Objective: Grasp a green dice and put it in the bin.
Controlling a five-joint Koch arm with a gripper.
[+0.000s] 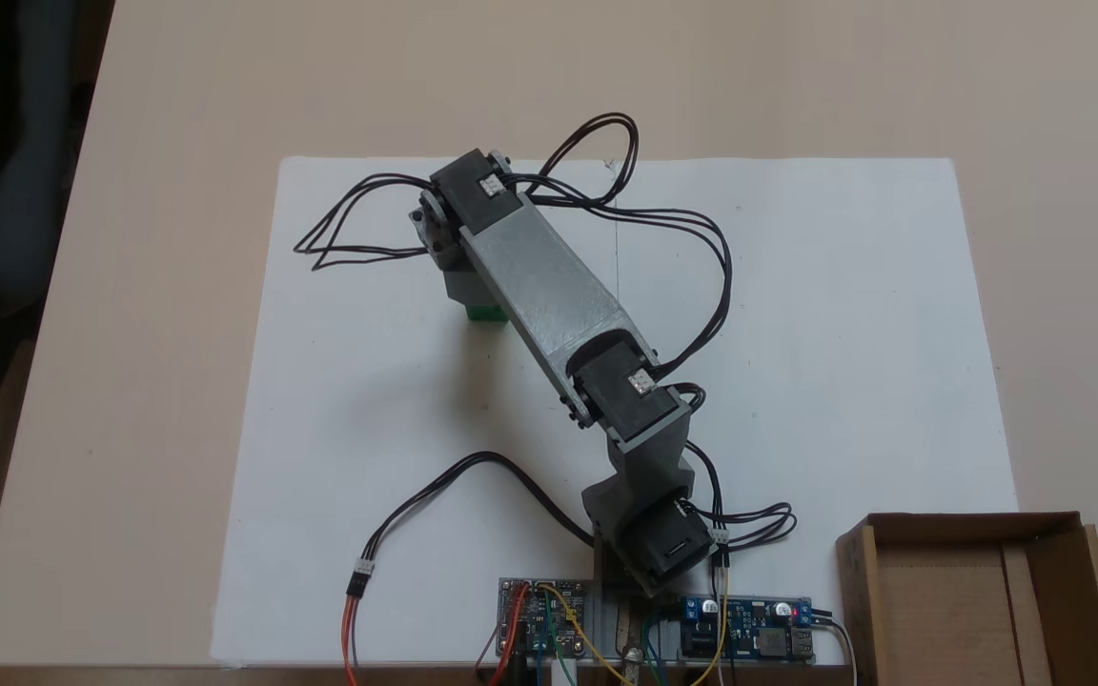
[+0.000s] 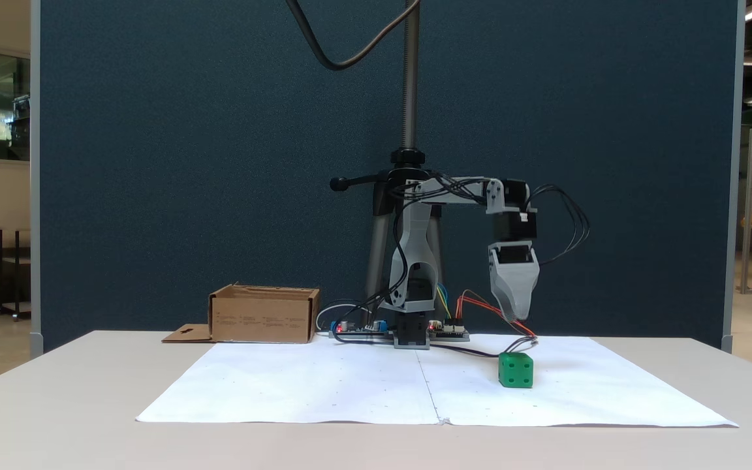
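The die (image 2: 516,371) sat on the paper (image 2: 324,385), below the claw (image 2: 514,318) and well apart from the bin (image 2: 263,316). It looked light, rigid and slick; opposite flat faces seemed best to pinch. Whether the claw was parted could not be told.

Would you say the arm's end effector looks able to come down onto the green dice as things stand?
Probably yes. The end effector hangs above the green dice, which sits alone on the white paper. Nothing lies between them; the cables run behind.
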